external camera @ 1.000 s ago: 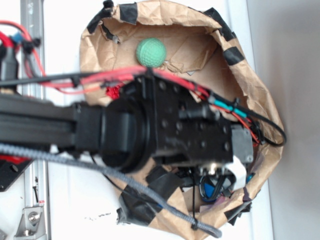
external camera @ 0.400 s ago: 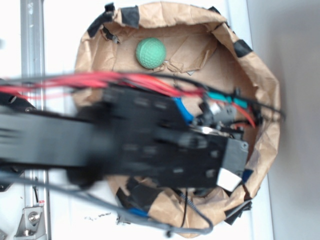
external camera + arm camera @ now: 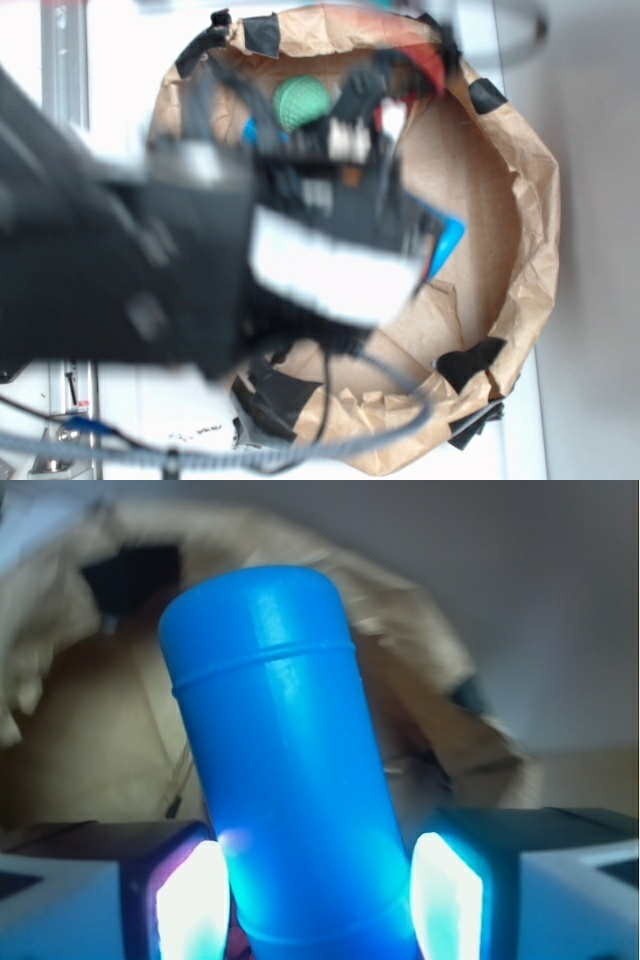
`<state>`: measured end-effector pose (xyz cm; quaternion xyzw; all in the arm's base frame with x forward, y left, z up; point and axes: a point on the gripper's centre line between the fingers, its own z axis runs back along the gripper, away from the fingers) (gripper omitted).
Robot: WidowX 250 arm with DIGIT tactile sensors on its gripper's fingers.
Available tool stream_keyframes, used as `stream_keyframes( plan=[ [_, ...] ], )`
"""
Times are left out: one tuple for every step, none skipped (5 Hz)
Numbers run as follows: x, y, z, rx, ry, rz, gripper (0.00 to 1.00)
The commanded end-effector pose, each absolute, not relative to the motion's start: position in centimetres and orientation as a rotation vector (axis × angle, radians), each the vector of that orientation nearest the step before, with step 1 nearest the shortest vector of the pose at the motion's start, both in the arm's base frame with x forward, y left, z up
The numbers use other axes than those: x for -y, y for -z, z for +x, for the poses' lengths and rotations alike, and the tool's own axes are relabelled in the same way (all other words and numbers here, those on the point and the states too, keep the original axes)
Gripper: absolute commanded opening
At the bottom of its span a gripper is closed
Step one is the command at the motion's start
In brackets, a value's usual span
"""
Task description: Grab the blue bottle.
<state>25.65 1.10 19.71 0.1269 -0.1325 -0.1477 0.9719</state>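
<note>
The blue bottle (image 3: 285,760) fills the middle of the wrist view, its cylindrical body standing up between my two lit fingers. My gripper (image 3: 315,880) is shut on it, with a pad against each side. Behind the bottle lies the brown paper bag (image 3: 90,740), well apart from it. In the exterior view my arm is a large dark blur close to the camera. Only a blue sliver of the bottle (image 3: 447,240) shows at the gripper (image 3: 418,238), above the bag's floor. The bottle's neck is hidden.
A green ball (image 3: 300,102) lies at the back of the crumpled paper bag (image 3: 525,200), whose rim carries black tape patches. A metal rail (image 3: 62,60) runs along the left. Cables trail under the arm near the bag's front rim.
The arm has risen toward the camera and swung from the bag's lower right toward its middle and back. The blue bottle has come up with the gripper.
</note>
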Motion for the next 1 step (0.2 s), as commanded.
stream_keyframes(
  plan=[
    [-0.94,-21.21,25.96,0.237,-0.231,0.229,0.00]
  ],
)
